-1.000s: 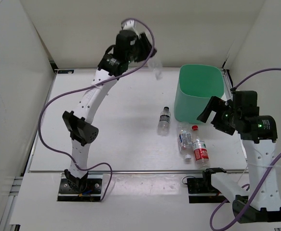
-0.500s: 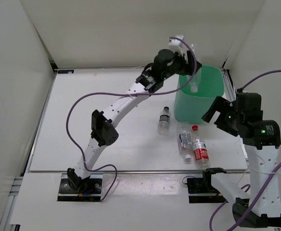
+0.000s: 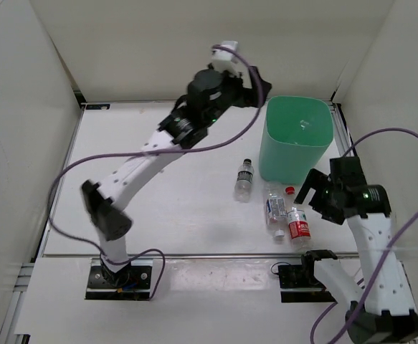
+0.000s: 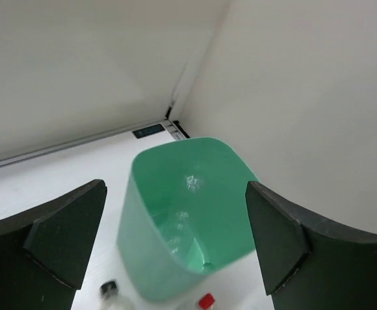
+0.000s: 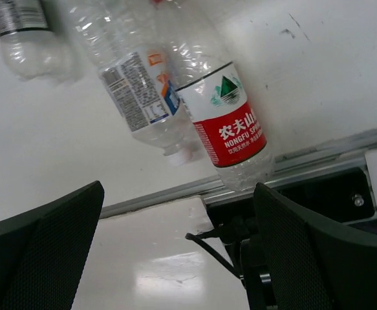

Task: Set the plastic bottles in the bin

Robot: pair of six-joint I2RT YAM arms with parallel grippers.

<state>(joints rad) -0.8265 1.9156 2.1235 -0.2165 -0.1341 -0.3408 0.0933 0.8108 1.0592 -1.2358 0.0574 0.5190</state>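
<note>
Left gripper [image 4: 175, 242]: released, jaws spread wide, nothing held
Left fingers [image 4: 65, 239]: dark pads at either edge of the wrist view, raised well above the table [image 4: 59, 168]
Between and below the left fingers: bin [image 4: 133, 239], mint green, tall, rounded-square rim, walls tapering downward, upright, not touched by either pad
Inside the bin: clear bottle [image 4: 180, 227], showing only as pale glints against the green inner wall; cap and label impossible to read
Right gripper [image 5: 175, 258]: released as well, jaws wide apart, empty
Right fingers [image 5: 46, 245]: dark textured pads hanging over the right part of the table, apart from every bottle
Ahead of the right-hand pad: red-label bottle [image 5: 230, 132], clear and ribbed, lying on its side, white band with green peaks above a red band with white lettering, base end nearest the fingers
Just beside it, toward the left-hand pad: white-label bottle [image 5: 140, 90], clear, on its side, white cap pointing back at the fingers, small print and an orange-and-blue patch on the label
Farther out, beyond the left-hand pad: dark-label bottle [image 5: 20, 26], only its rounded base and dark band in view, apart from the other two
Overhead view: all three loose bottles lying on the table to the left of the right gripper
</note>
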